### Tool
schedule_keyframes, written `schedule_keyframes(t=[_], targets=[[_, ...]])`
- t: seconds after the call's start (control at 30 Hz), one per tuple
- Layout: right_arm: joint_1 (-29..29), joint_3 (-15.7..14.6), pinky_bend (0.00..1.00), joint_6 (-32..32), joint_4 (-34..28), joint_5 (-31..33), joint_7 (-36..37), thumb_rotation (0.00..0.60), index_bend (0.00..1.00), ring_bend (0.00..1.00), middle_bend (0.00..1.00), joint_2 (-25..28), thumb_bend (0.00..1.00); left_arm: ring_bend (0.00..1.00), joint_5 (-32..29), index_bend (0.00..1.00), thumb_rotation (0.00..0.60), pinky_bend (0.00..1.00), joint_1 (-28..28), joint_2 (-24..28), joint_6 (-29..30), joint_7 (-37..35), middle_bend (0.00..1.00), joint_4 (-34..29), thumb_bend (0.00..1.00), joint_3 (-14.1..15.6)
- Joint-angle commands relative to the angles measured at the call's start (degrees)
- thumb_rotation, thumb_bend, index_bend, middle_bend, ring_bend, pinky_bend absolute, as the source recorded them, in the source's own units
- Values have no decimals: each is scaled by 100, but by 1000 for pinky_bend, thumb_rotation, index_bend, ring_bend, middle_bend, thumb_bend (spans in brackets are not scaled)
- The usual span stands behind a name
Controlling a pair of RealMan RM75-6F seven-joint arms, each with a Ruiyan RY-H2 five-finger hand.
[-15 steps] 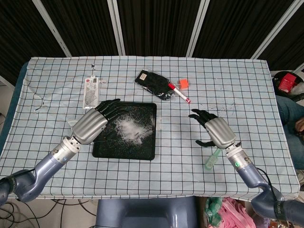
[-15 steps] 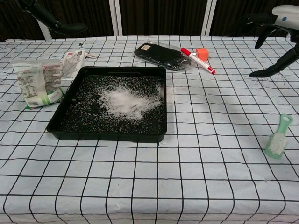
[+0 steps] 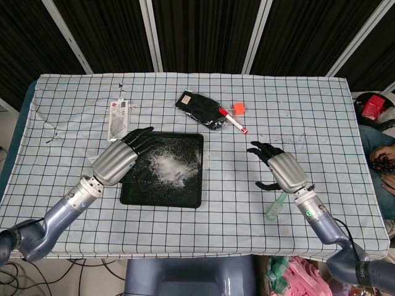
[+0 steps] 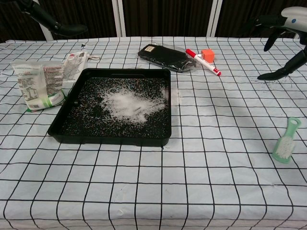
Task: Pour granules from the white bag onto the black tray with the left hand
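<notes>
The white printed plastic bag (image 4: 39, 85) stands upright just beside the left wall of the black rectangular tray (image 4: 112, 139), which holds a white granule heap (image 4: 127, 106). The left robot hand (image 3: 120, 160), empty with fingers spread, has drawn slightly left and now hangs over the tray's left edge. The right robot hand (image 3: 281, 171) stays open, well apart over bare worktop.
</notes>
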Motion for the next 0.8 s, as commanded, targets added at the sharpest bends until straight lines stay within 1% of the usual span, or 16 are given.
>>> schedule_keyframes(t=[0.03, 0.33, 0.4, 0.47, 0.57, 0.63, 0.67, 0.77, 0.8], targets=[[-19, -17, 305, 10, 14, 10, -23, 600, 176, 141, 103, 14, 122, 29, 3, 158, 600, 129, 20, 32, 20, -34, 116, 20, 347, 23], [-124, -75, 306, 126, 10, 25, -164, 600, 176, 142, 103, 49, 122, 29, 88, 155, 600, 126, 59, 110, 161, -122, 113, -86, 347, 36], [-172, -93, 305, 140, -19, 74, -178, 600, 176, 141, 103, 72, 122, 29, 78, 144, 600, 126, 116, 134, 223, -88, 109, -100, 346, 57], [-315, -132, 305, 269, -68, 141, -362, 600, 175, 141, 103, 183, 122, 29, 48, 135, 600, 126, 261, 215, 345, 19, 107, -130, 341, 123], [-628, -179, 305, 712, -188, 176, -605, 600, 173, 144, 103, 308, 121, 29, 21, 133, 600, 128, 566, 306, 700, 38, 108, -158, 337, 220], [-919, -271, 305, 1028, -273, 232, -759, 600, 172, 145, 103, 427, 122, 29, -61, 131, 600, 139, 858, 334, 1059, -69, 109, -137, 336, 276], [-1126, -357, 305, 1221, -352, 271, -874, 600, 172, 145, 103, 526, 121, 29, -106, 129, 600, 147, 1074, 325, 1317, -141, 111, -62, 335, 333], [-1593, -534, 305, 1567, -570, 487, -1138, 600, 172, 145, 103, 737, 121, 29, -152, 125, 600, 158, 1542, 275, 1820, -119, 114, 274, 335, 497], [-1716, -576, 305, 1655, -624, 562, -1204, 600, 172, 145, 103, 772, 121, 29, -207, 124, 600, 160, 1643, 248, 1903, -156, 114, 348, 335, 521]])
